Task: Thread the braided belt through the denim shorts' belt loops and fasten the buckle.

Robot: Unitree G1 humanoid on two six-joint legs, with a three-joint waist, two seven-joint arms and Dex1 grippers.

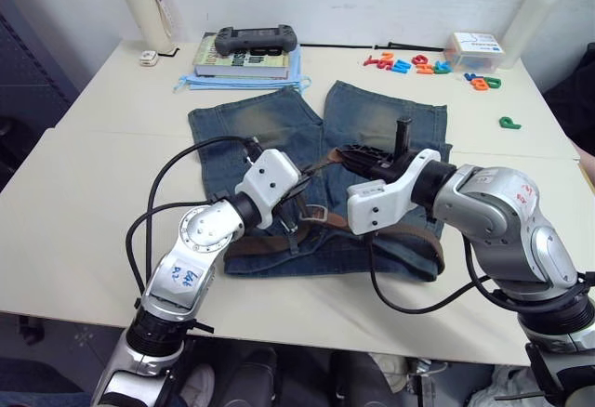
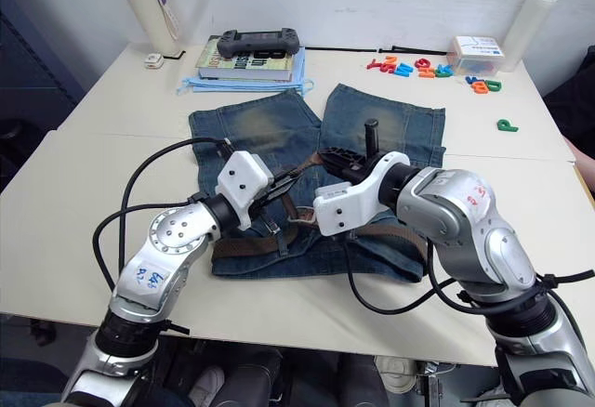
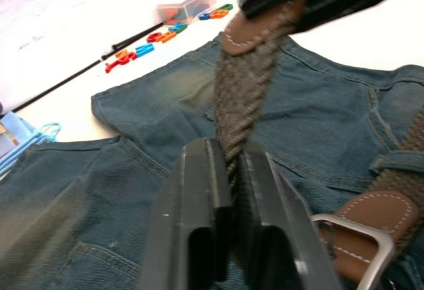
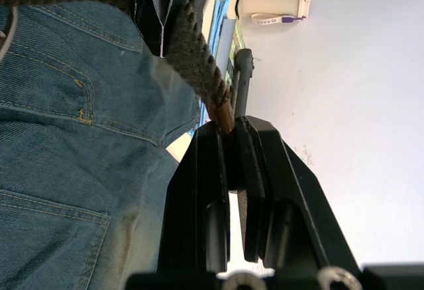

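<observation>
Both end effectors meet above the denim shorts [image 1: 372, 124], which lie flat mid-worktop [image 1: 84, 230]. Left end effector [image 3: 230, 191]: fingers pinched shut on the braided belt [image 3: 240, 98] partway along the free strap. Right end effector [image 4: 225, 154]: closed on the tan leather tip. Rest of belt lies along the waistband nearest the robot, apparently already through several belt loops [image 3: 397, 161], though head views are too coarse to count them. Step in hand, as I judge it: bringing the free tip round to the buckle [image 3: 354, 237]. Next move needs the tip aimed into the frame and the strap kept taut. Left wrist view shows the buckle lying just beside the left fingers; head views show belt layout instead.
</observation>
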